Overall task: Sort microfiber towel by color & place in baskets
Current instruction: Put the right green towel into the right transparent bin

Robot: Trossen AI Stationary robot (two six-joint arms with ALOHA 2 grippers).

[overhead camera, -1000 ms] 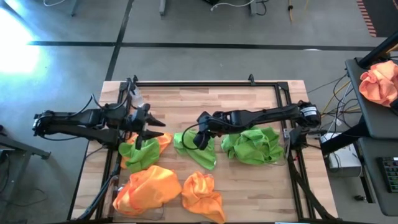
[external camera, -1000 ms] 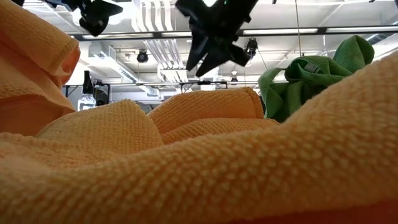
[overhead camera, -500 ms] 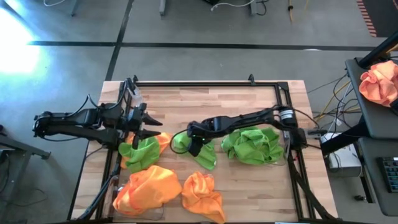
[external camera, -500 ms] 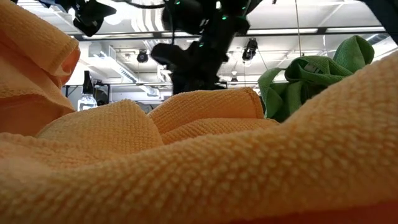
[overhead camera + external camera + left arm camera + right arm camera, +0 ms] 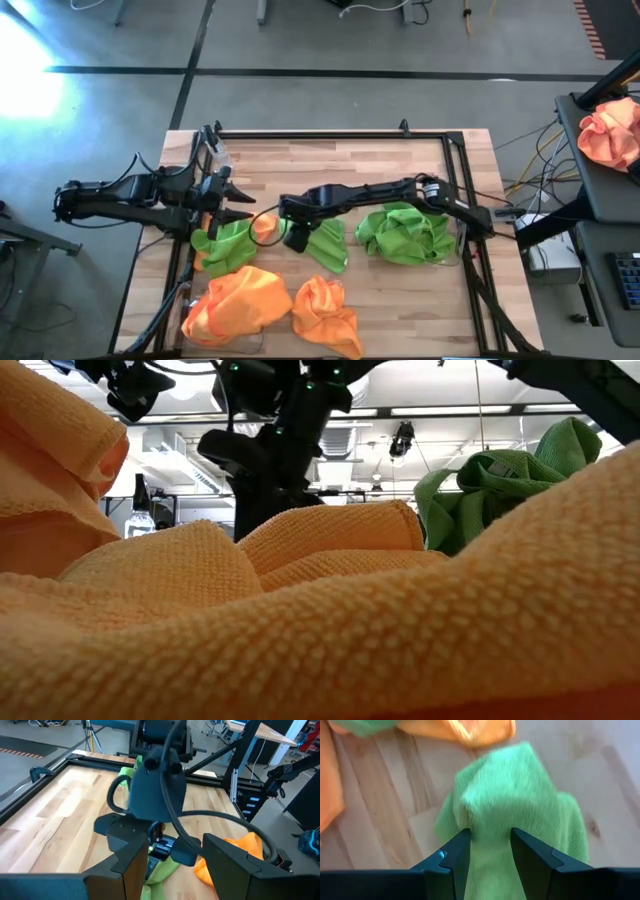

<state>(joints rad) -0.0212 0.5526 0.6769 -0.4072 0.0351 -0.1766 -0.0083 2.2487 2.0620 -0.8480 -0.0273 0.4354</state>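
My right gripper [image 5: 490, 851] is above the green towel [image 5: 520, 805]; once it has gripped it, I should lift slowly, toward 3 o'clock. The left gripper [image 5: 172, 857] waits, fingers apart.

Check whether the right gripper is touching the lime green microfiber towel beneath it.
Not touching yet. The right wrist view shows the right gripper with a fold of the lime green microfiber towel below its part-open jaws.
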